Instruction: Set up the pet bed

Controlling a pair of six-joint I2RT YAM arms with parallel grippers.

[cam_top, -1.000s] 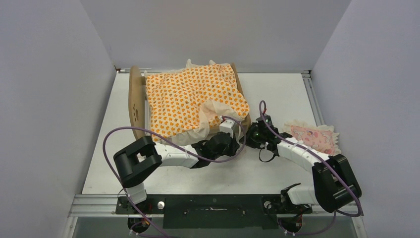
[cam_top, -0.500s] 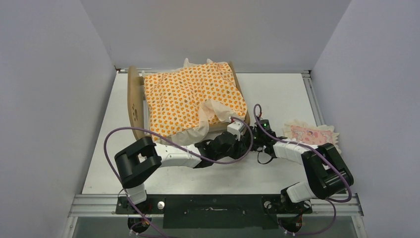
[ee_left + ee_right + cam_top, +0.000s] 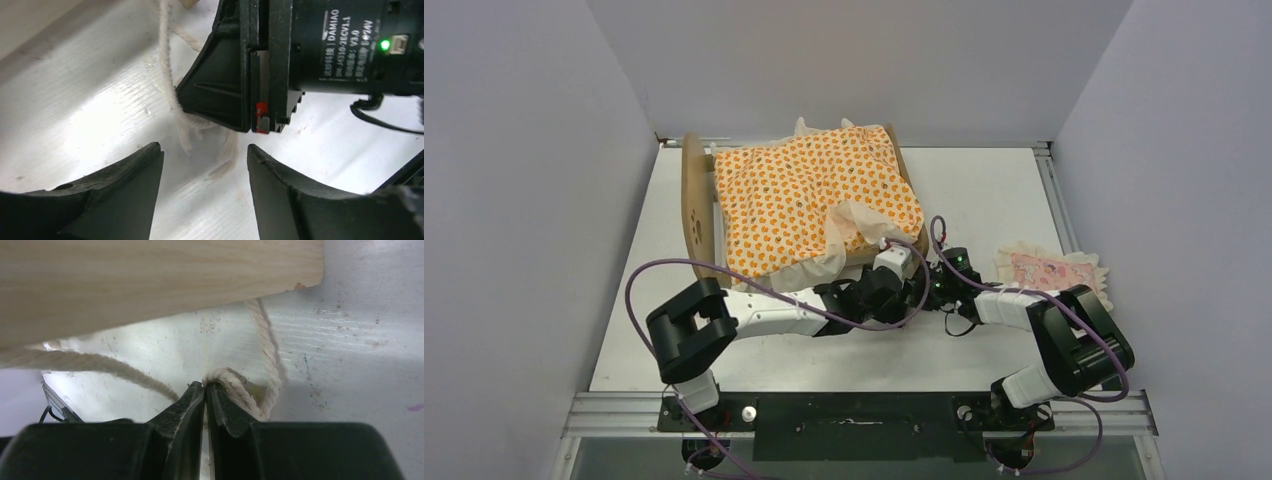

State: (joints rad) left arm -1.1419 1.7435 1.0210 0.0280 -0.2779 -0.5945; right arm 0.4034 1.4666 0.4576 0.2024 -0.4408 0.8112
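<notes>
The pet bed stands at the back left of the table, its plywood headboard on the left and the orange-patterned mattress lying over it. My two grippers meet at the bed's near right corner. The left gripper is open just above the table, with the frayed end of a white cord lying ahead of its fingers. The right gripper is shut on a loop of that cord, right under the bed's wooden side board. In the top view the left gripper and right gripper nearly touch.
A small pink frilled pillow lies on the table at the right, beside the right arm. The right gripper's black motor housing fills the upper left wrist view. Grey walls close in on three sides.
My left gripper has opened, and the cord end lies free ahead of it. The right arm has folded in slightly, bringing its shut gripper lower at the bed's corner.
</notes>
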